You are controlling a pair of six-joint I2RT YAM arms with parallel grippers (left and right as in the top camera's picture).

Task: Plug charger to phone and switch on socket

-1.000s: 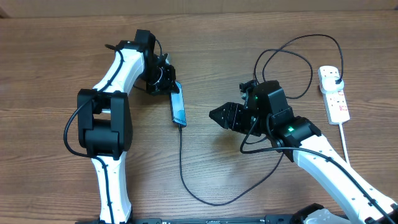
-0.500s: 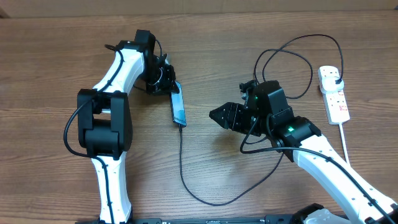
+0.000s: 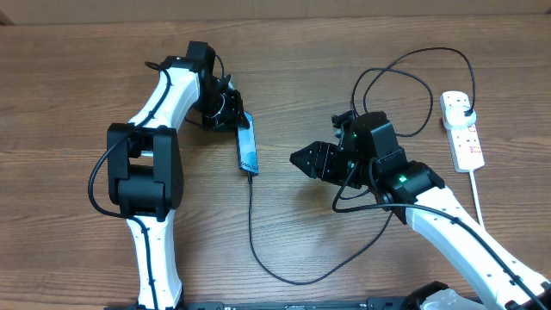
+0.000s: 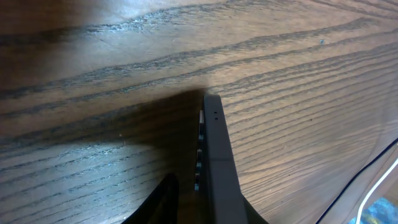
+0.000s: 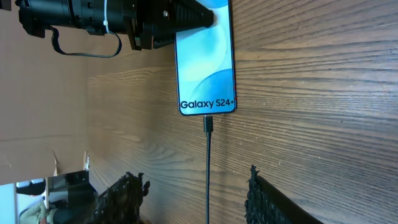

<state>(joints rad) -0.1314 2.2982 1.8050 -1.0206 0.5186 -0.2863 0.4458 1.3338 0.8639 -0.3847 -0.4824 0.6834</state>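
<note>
Desk [image 3: 77, 69]: brown wood grain, carrying both arms and all the things.
Phone [image 3: 248, 148]: left of centre on the desk, long axis running roughly away from the robot. From overhead it shows as a narrow strip, so it seems tipped up on a long edge. In the right wrist view its lit blue screen [image 5: 205, 56] faces that camera and reads "Galaxy S24+".
Charger [image 3: 255, 241]: thin black cable. Its small connector tip [image 5: 209, 124] sits in the phone's near end. The cable runs toward the robot, curves right under the right arm, loops up behind it and ends in a black plug [image 3: 466, 107] seated in the socket.
Left hand [image 3: 238, 123]: at the phone's far end and slightly open around it. In the right wrist view its black body [image 5: 168, 25] overlaps the top of the screen. The left wrist view shows the phone's grey edge [image 4: 214, 162] between the jaws, with one dark finger [image 4: 160, 198] just beside it.
Right hand [image 3: 297, 159]: near the phone's right side but apart from it, tips pointing at it. Its jaws stand wide apart and hold nothing; both ridged fingers [image 5: 127, 193] frame the cable in its own view.
Socket [image 3: 463, 136]: white strip with red marks at the far right of the desk, well apart from the phone. Its thick white cord [image 3: 479, 196] trails toward the robot. Whether the switch is on cannot be told.
</note>
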